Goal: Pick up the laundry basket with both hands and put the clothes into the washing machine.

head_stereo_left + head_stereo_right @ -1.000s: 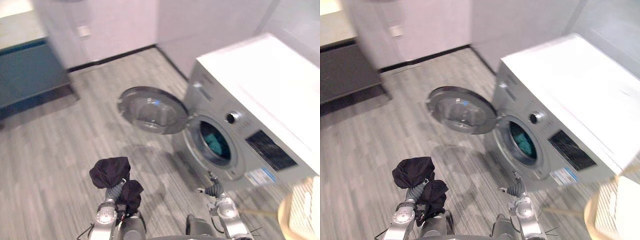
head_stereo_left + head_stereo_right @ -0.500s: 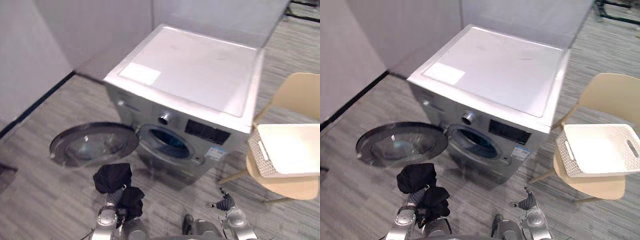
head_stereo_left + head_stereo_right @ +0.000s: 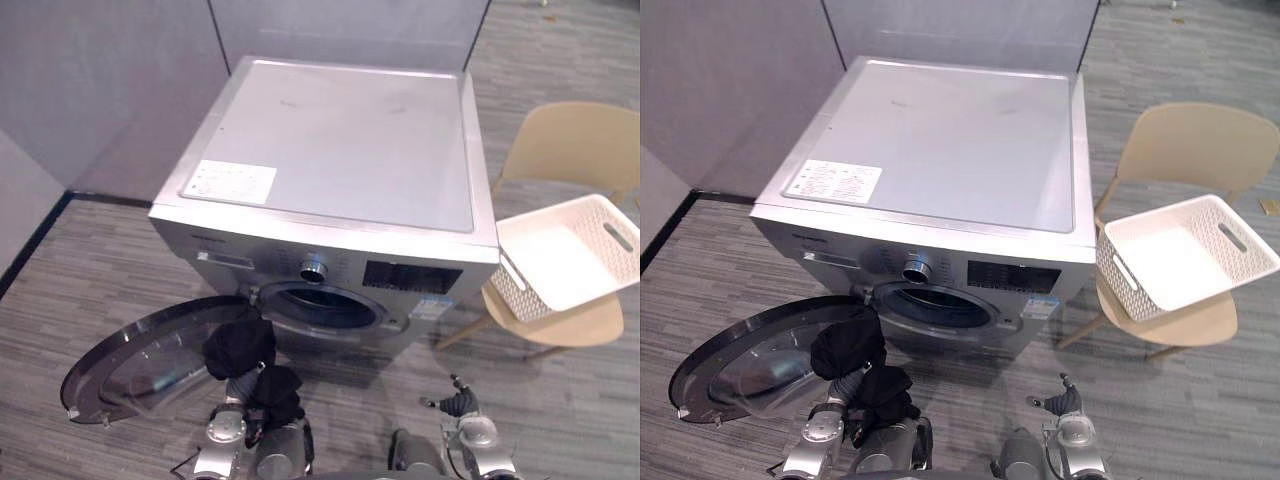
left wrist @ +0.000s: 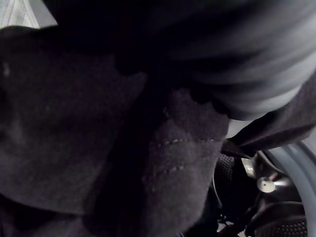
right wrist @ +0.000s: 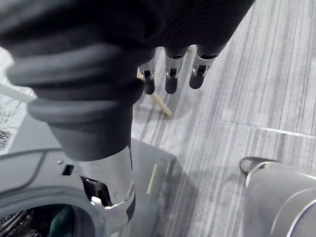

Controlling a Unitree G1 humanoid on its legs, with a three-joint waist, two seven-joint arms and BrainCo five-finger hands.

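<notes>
A black garment (image 3: 240,346) is bunched over my left hand (image 3: 240,385) and hangs down past its wrist, just in front of the silver washing machine (image 3: 330,150). The cloth hides that hand's fingers; it shows close up as black garment (image 4: 98,148). The machine's round door (image 3: 140,360) is swung open to the left, and the drum opening (image 3: 320,305) is dark with something teal (image 5: 61,219) inside. My right hand (image 3: 455,400) hangs low at the right, its fingers (image 5: 170,74) straight and holding nothing. The white laundry basket (image 3: 565,255) looks empty.
The basket rests on the seat of a beige chair (image 3: 570,150) right of the machine. Grey partition walls (image 3: 100,80) stand behind and to the left. Grey plank floor (image 3: 560,400) lies open in front and to the right.
The camera has swung round, so the machine now faces me square on with its door at lower left. The garment stays on my left hand; my right hand hangs as before.
</notes>
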